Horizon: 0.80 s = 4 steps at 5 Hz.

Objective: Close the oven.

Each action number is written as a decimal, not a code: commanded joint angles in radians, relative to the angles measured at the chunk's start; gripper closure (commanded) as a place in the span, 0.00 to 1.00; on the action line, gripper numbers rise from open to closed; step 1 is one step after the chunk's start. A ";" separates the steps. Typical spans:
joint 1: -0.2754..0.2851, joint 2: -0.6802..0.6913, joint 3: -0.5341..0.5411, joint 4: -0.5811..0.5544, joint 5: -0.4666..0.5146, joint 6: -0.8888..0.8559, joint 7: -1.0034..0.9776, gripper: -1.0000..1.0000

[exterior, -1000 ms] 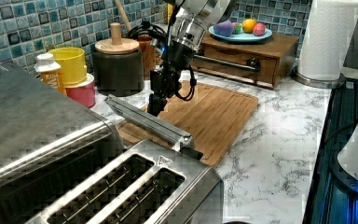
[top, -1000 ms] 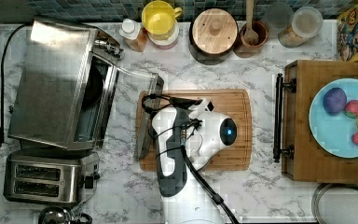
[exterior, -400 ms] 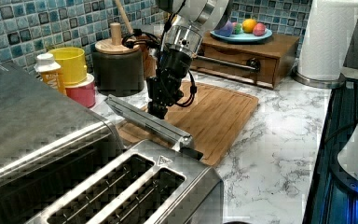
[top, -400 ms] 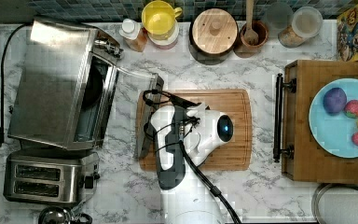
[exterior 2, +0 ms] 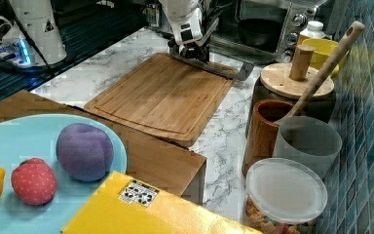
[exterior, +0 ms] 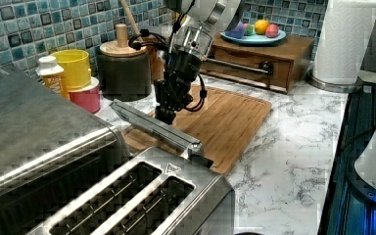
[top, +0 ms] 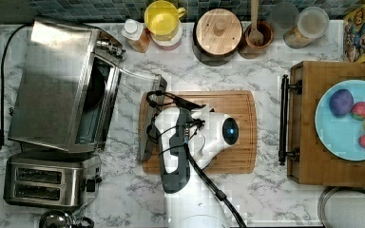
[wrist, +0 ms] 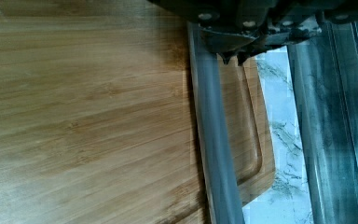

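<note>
Evidently the gripper (exterior: 165,113) is set low at the bar handle (wrist: 213,140) to lift the dropped door (exterior: 152,126); its fingers are nearly closed. The toaster oven (top: 59,85) occupies the counter's (top: 266,199) left edge in the top view, door overhanging the cutting board (top: 237,128).

No wording, brand name or number can be read on any item. A small raised triangular warning sign (exterior: 173,168) stands on the brushed-steel top of the two-slot toaster (exterior: 142,200), beside its slots; its inner symbol cannot be made out. A white sticker with black square code marks (exterior 2: 139,192) stands on the yellow cardboard box (exterior 2: 141,209); the marks cannot be read. A small black triangular mark (exterior 2: 45,28) stands on the white cylindrical arm base (exterior 2: 39,29). The orange-labelled white-capped bottle (exterior: 51,78) carries print too blurred to read.
</note>
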 commanded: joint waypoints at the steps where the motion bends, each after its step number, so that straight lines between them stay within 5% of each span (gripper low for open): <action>1: 0.133 -0.220 0.144 0.136 0.025 0.032 0.105 1.00; 2: 0.158 -0.231 0.170 0.174 -0.085 0.077 0.221 1.00; 4: 0.168 -0.185 0.223 0.253 -0.469 0.136 0.615 1.00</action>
